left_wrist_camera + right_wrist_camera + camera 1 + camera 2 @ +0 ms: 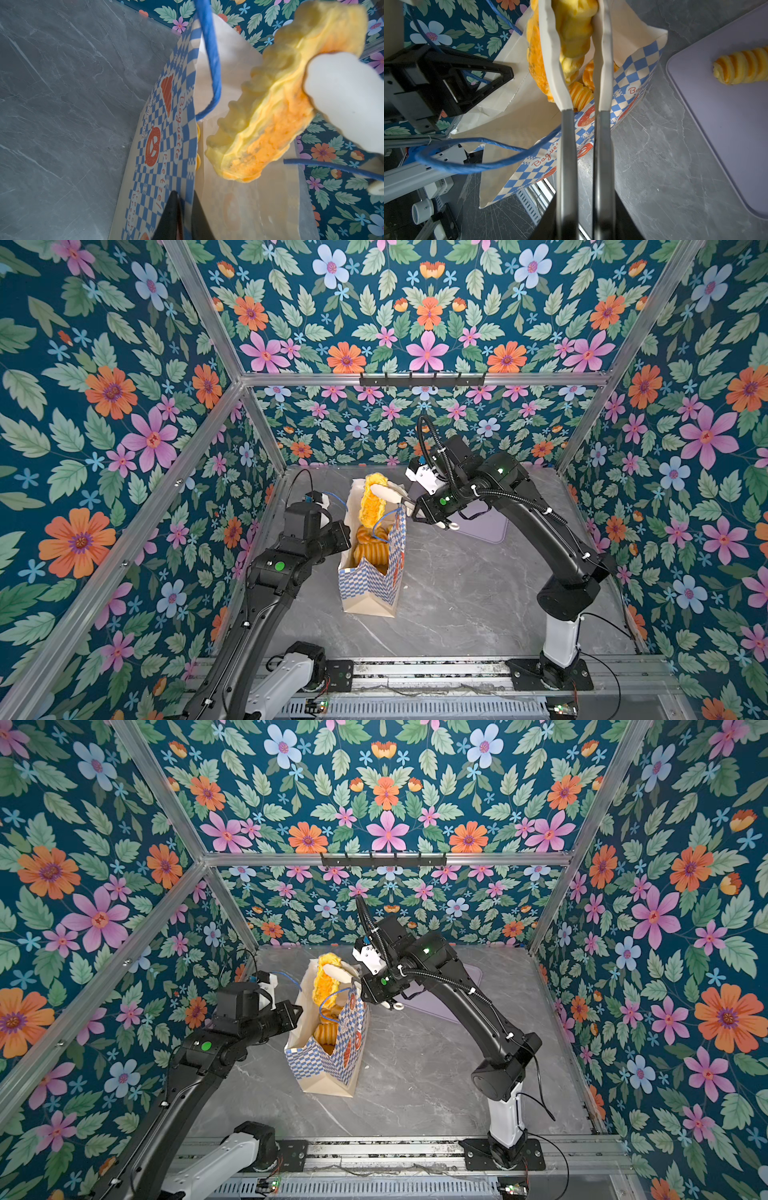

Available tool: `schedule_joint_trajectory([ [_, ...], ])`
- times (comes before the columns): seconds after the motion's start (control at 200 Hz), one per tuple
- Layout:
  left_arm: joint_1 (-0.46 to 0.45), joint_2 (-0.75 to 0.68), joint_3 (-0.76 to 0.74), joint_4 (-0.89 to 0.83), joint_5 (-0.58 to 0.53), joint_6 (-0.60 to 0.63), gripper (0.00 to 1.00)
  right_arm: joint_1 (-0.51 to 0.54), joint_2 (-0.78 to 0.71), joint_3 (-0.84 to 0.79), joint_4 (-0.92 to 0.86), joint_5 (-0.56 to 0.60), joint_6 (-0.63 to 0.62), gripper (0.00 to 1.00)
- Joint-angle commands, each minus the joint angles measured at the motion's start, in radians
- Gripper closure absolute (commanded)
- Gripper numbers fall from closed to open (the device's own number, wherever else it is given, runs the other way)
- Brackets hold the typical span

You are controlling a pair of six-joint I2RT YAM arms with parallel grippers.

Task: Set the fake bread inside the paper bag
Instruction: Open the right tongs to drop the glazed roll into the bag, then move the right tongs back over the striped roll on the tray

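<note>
The paper bag (370,589) (328,1069) stands upright and open on the grey marble table. Several golden pieces of fake bread (368,549) lie inside it. My left gripper (185,195) (344,531) is shut on the bag's left checkered wall (166,145) near the rim. My right gripper (574,12) (386,493) (338,971) holds a long yellow ridged piece of fake bread (371,497) (270,116) between its white fingers (342,99). That piece hangs on end over the bag's mouth, its lower end just inside the rim. One ridged croissant (743,66) lies on the lilac tray.
The lilac tray (486,526) (726,124) lies flat behind and right of the bag, partly under my right arm. A blue cord handle (209,62) (477,164) loops up at each side of the bag's mouth. Floral walls enclose the table.
</note>
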Motion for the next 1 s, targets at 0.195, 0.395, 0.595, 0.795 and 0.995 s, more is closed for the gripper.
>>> schedule_joint_trajectory([
  [0.195, 0.001, 0.001, 0.004, 0.01, -0.001, 0.004, 0.86, 0.004, -0.006, 0.007, 0.0, 0.023, -0.023, 0.59],
  [0.395, 0.0, 0.001, 0.004, 0.008, -0.001, 0.004, 0.86, 0.005, -0.014, 0.008, 0.014, 0.044, -0.012, 0.58],
  [0.595, 0.0, 0.004, 0.007, 0.008, -0.001, 0.004, 0.86, 0.005, -0.024, 0.012, 0.042, 0.084, 0.012, 0.58],
  [0.795, 0.001, 0.004, 0.007, 0.008, -0.001, 0.004, 0.86, 0.005, -0.054, 0.009, 0.086, 0.136, 0.038, 0.58],
  [0.995, 0.0, 0.003, 0.011, 0.005, -0.001, 0.005, 0.86, 0.004, -0.095, -0.01, 0.131, 0.204, 0.056, 0.59],
])
